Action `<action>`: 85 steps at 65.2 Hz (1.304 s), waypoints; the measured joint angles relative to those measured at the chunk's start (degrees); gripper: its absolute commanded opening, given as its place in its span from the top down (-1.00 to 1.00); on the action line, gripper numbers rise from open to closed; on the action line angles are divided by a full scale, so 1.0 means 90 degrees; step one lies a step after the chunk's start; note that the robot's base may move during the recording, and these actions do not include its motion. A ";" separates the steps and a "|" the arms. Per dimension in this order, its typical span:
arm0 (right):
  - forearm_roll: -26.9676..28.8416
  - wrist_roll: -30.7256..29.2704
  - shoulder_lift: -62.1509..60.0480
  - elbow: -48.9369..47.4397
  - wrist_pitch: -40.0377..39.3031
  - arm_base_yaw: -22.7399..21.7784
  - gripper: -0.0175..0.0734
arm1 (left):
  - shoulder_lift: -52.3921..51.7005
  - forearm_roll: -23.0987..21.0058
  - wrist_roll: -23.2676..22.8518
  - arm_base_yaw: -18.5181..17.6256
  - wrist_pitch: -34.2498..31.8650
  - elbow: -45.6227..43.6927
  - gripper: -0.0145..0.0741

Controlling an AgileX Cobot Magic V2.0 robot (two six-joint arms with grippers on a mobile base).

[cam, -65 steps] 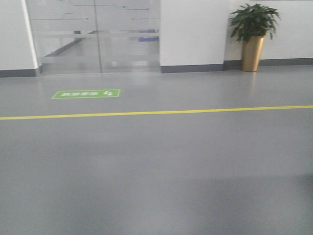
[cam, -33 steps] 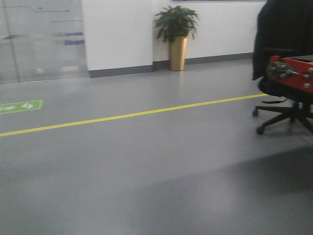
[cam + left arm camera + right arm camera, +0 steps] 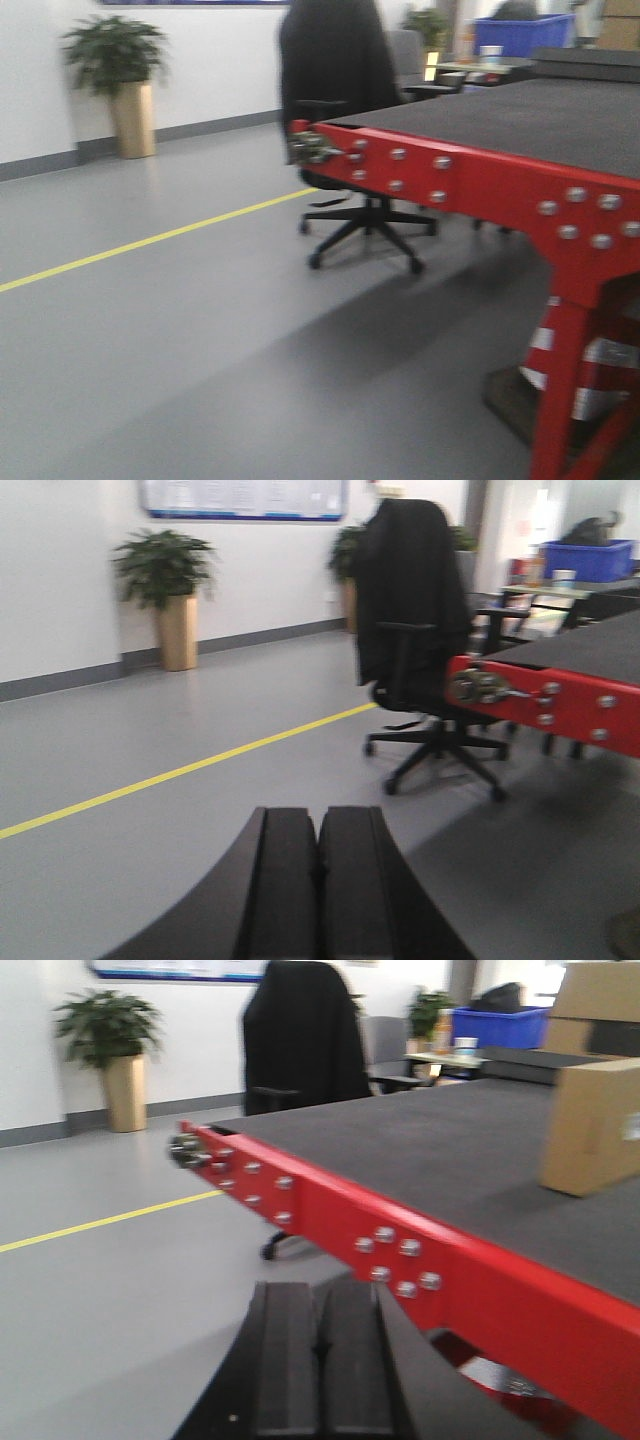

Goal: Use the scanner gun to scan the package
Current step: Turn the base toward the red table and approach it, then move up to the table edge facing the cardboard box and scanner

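So both arms are empty right now. The left end effector (image 3: pixel 318 880) has its fingers pressed flat together with nothing between them, and the right end effector (image 3: pixel 318 1360) is the same.

The only thing that looks like the package (image 3: pixel 590 1125) is a tan cardboard box standing on the dark surface (image 3: pixel 450 1150), at about 2 o'clock from the right end effector and well apart from it. It's cut off by the frame edge, with a bit of white label just showing. A bigger cardboard box (image 3: pixel 600 995) sits behind it at roughly 1 o'clock. I can't find the scanner gun in any view.

What worries me:
- The red bolted frame rail (image 3: pixel 330 1210) runs across close ahead of the right end effector, from 11 to 4 o'clock. Reaching in low could clip that rail or its bolt heads
- The office chair (image 3: pixel 335 70) with the black jacket is parked right by the surface's corner, at 1 o'clock from the left end effector, so a wide swing on that side could snag it
- Every view is smeary, so lining up on a small label from here would be guesswork
- With the fingers closed, grabbing the scanner needs them opened first, or they'll just knock it over
- Mixing up the two boxes would be easy
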 measured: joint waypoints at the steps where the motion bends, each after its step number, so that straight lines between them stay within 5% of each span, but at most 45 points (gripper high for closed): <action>1: 0.0000 0.0000 0.0000 0.0000 0.0000 0.0000 0.97 | 0.0000 0.0000 0.0000 0.0000 0.0000 0.0000 0.92; 85: 0.0000 0.0000 0.0000 0.0000 0.0000 0.0000 0.97 | 0.0000 0.0000 0.0000 0.0000 0.0000 0.0000 0.92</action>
